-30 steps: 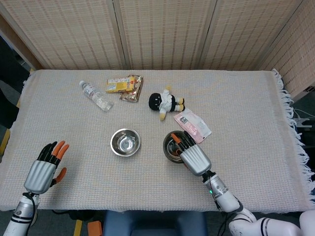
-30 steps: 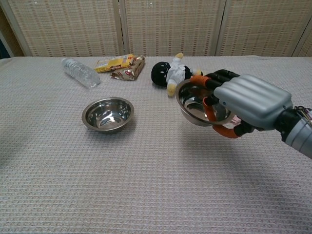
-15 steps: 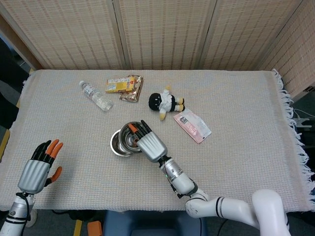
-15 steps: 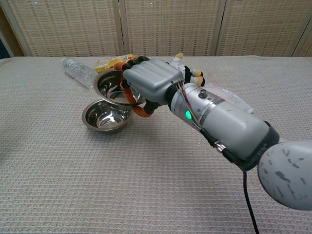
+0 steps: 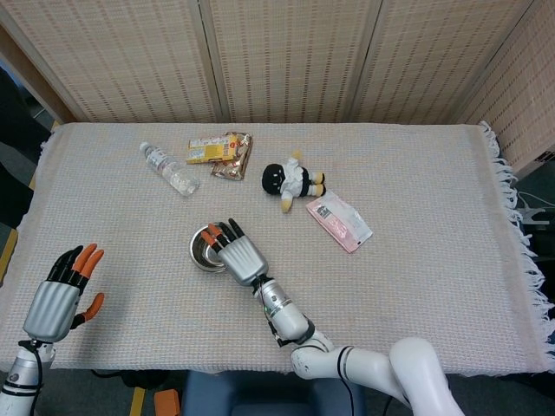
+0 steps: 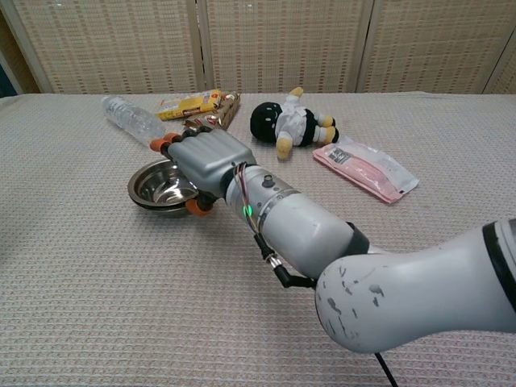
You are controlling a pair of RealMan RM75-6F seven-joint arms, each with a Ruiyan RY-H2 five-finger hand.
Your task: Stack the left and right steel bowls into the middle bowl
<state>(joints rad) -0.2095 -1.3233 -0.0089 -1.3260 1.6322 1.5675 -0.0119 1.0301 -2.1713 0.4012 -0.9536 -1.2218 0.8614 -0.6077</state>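
Observation:
My right hand [image 5: 234, 253] reaches across to the table's middle and grips the rim of a steel bowl [image 5: 203, 251], fingers over the edge and thumb below. In the chest view that steel bowl [image 6: 157, 187] sits low, seemingly nested in the middle bowl, whose rim shows just beneath it; my right hand [image 6: 205, 161] covers its right side. I cannot tell the two bowls apart in the head view. My left hand [image 5: 59, 295] hovers near the table's front left corner, fingers apart and holding nothing. It does not appear in the chest view.
A water bottle [image 5: 169, 169] lies at the back left, with snack packets [image 5: 219, 149] beside it. A black and white plush doll [image 5: 290, 180] and a pink packet [image 5: 340, 221] lie right of the bowls. The tablecloth's fringed edge [image 5: 520, 225] runs down the right side.
My right hand carried the steel bowl from the right side leftward over the middle bowl and lowered it onto it. The left hand drifted slightly to the left.

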